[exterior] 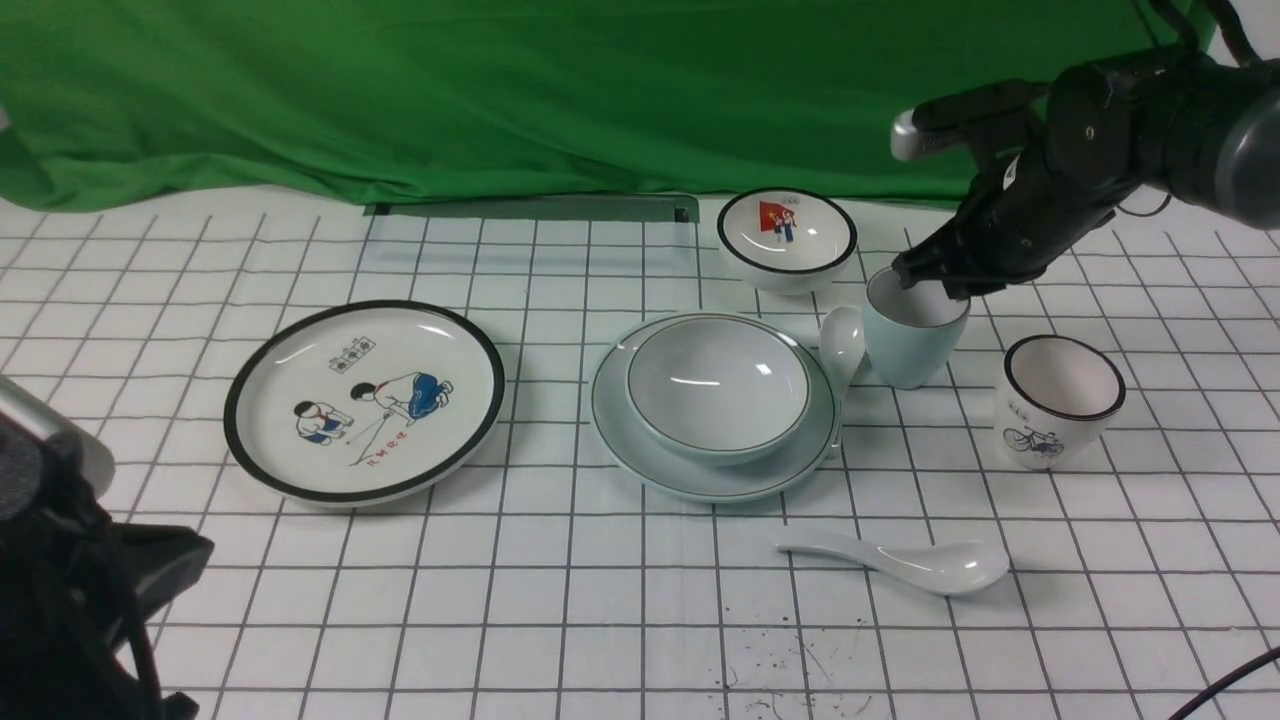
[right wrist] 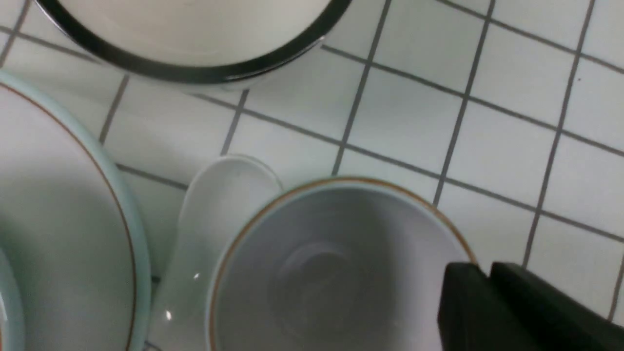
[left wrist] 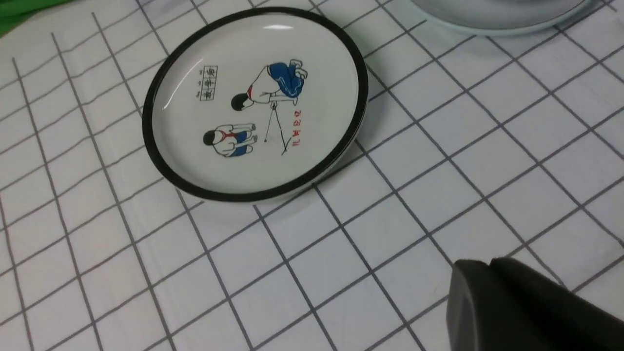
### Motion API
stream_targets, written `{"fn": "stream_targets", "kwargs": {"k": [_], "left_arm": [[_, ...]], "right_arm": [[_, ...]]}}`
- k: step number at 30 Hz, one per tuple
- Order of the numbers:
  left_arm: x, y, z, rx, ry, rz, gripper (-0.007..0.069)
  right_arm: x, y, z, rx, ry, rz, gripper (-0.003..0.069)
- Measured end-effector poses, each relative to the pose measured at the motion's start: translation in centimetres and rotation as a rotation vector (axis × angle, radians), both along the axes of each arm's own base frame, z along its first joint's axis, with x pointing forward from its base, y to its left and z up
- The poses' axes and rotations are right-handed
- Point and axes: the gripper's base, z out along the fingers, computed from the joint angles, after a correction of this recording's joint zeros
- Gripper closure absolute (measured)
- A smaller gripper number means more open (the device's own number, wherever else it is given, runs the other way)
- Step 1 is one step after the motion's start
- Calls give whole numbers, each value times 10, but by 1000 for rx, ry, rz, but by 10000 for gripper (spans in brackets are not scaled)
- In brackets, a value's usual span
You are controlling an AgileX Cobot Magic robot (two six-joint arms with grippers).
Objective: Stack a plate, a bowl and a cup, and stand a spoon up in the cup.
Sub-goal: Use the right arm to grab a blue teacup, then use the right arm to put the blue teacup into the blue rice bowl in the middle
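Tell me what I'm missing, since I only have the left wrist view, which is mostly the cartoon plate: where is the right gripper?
Observer: The right gripper is at the rim of the cup. I cannot tell whether it grips.
Operator: Is the bowl stacked?
Observer: Yes, the bowl sits in the plate.
Operator: Any spoon near the cup?
Observer: A spoon lies between plate and cup; a second spoon lies nearer the robot, apart from the dishes.
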Motion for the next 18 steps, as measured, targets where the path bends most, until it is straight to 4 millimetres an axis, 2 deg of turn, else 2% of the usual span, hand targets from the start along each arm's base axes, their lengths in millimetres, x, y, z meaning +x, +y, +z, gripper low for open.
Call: {"fn": "stream_targets", "kwargs": {"k": [3, 5, 6, 7, 8, 9, 10, 13, 15, 16, 17, 18], "left_arm": [[2, -1, 2, -21, -44, 0, 659], [3, -2, 3, -37, -69, 0, 659], [4, -2, 4, -38, -71, 0, 659], [4, -2, 5, -52, -82, 2, 659], [5, -3, 6, -62, -91, 4, 659], [5, -3, 6, -65, -93, 5, 659], [6, -3, 8, -86, -115, 11, 659], [6, -4, 10, -97, -130, 12, 659], [7, -4, 10, -106, -132, 14, 659], [7, -4, 10, -109, -132, 14, 659], [7, -4, 10, -111, -132, 14, 659], [6, -4, 10, -120, -128, 15, 659]], "right_arm": [[-7, -2, 20, -6, -19, 13, 604], [-17, -3, 52, 19, -86, 19, 604], [-18, -3, 55, 24, -92, 18, 604], [-27, 0, 76, 59, -132, 26, 604], [-34, 4, 87, 86, -149, 34, 604], [-35, 5, 90, 92, -152, 37, 604], [-46, 18, 103, 136, -161, 78, 604], [-55, 38, 106, 163, -147, 133, 604], [-63, 73, 95, 170, -114, 231, 604], [-64, 85, 88, 172, -100, 257, 604], [-64, 87, 87, 174, -99, 261, 604], [-63, 101, 73, 175, -79, 287, 604]]}}
